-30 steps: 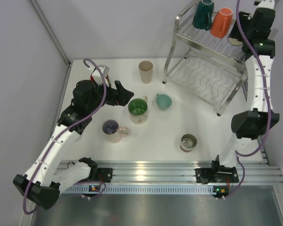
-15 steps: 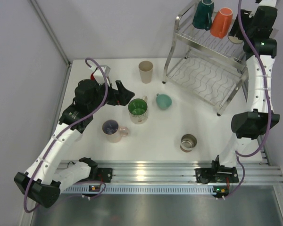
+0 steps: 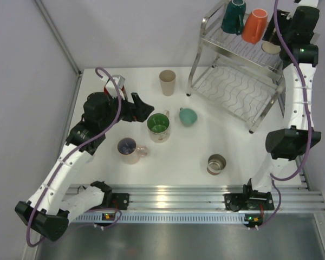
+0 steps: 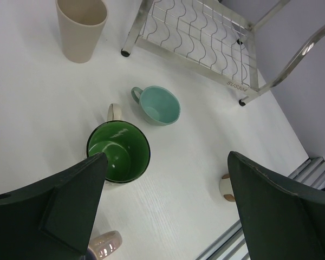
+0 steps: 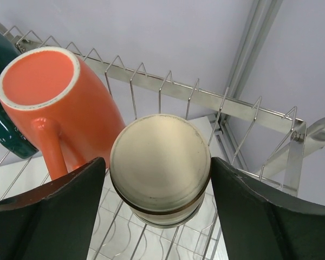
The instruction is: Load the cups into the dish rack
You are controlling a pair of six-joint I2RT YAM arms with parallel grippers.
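Note:
The dish rack (image 3: 234, 89) stands at the back right. On its top shelf a dark teal cup (image 3: 234, 15) and an orange cup (image 3: 254, 25) rest upside down. Beside the orange cup (image 5: 49, 103) a pale cup with a brown rim (image 5: 160, 151) sits upside down on the wires. My right gripper (image 5: 158, 165) is open around it, with a thin gap at the left finger. On the table are a beige cup (image 3: 167, 82), a green-lined mug (image 3: 158, 126), a mint cup (image 3: 187, 116), a pinkish mug (image 3: 129, 150) and a steel cup (image 3: 216, 163). My left gripper (image 4: 167, 156) hangs open above the table, left of the green-lined mug (image 4: 118, 150).
The rack's lower shelf (image 4: 206, 38) holds nothing. A grey wall runs close along the left of the table and another behind the rack. The aluminium rail (image 3: 173, 195) with both arm bases lines the near edge.
The right jaws have spread wider around the pale cup, which stays on the top shelf. The left arm has barely shifted.

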